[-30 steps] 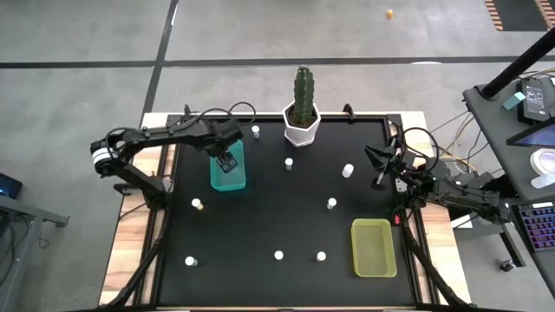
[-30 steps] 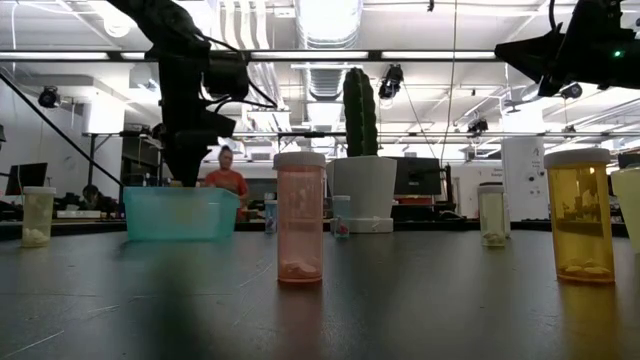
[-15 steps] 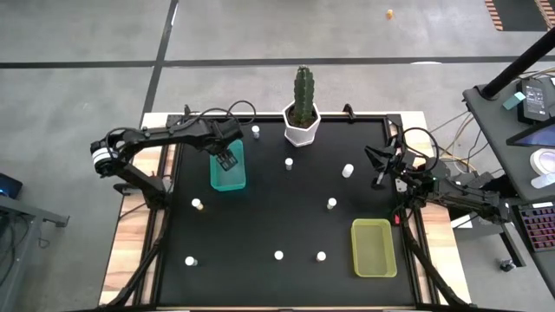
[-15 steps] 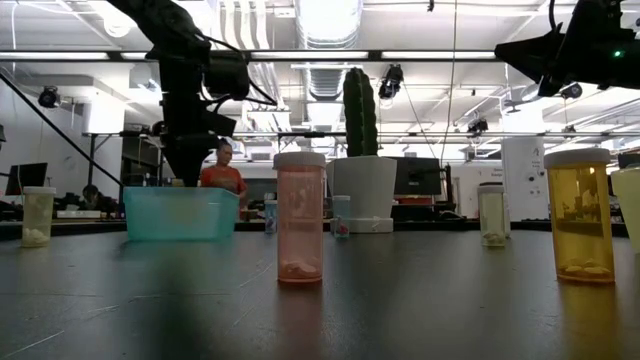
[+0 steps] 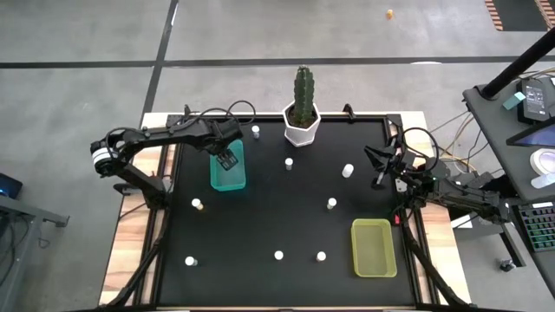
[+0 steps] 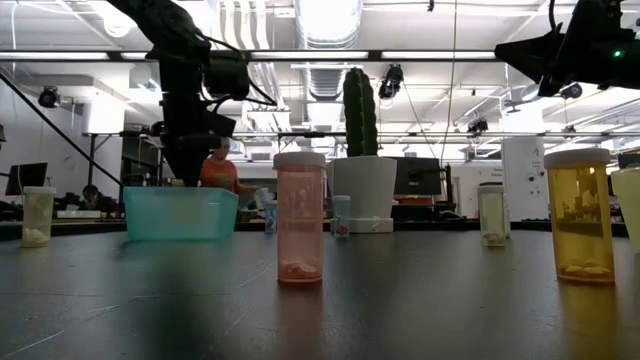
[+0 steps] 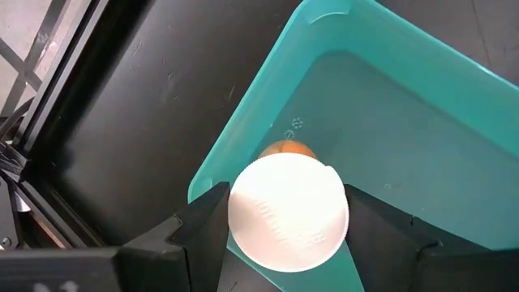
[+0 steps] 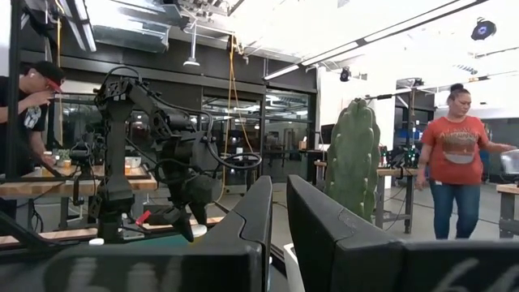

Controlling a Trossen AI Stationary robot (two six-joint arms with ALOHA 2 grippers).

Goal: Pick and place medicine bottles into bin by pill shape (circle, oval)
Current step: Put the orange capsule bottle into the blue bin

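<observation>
My left gripper (image 5: pixel 229 160) hangs over the teal bin (image 5: pixel 228 176) at the table's far left, shut on a medicine bottle with a white cap (image 7: pixel 288 212). In the low view that gripper (image 6: pixel 190 165) stands just above the bin's rim (image 6: pixel 181 190). Several more white-capped medicine bottles stand upright about the black table, among them one (image 5: pixel 289 163) mid-table, one (image 5: pixel 197 204) at the left and a pink one (image 6: pixel 300 218) close to the low camera. My right gripper (image 5: pixel 379 165) waits shut and raised at the table's right edge. My left gripper pinches the bottle's white cap between its two fingers (image 7: pixel 203 231), one on either side. The fingers come from above, pointing steeply down. The bottle hangs upright below them, its orange body (image 7: pixel 285 149) inside the teal bin close to one wall; whether its bottom touches the bin's floor, I cannot tell.
A yellow bin (image 5: pixel 374 248) lies at the near right. A cactus in a white pot (image 5: pixel 301 121) stands at the far middle. Cables and the arms' bases flank the table's left and right edges. People move about in the room behind.
</observation>
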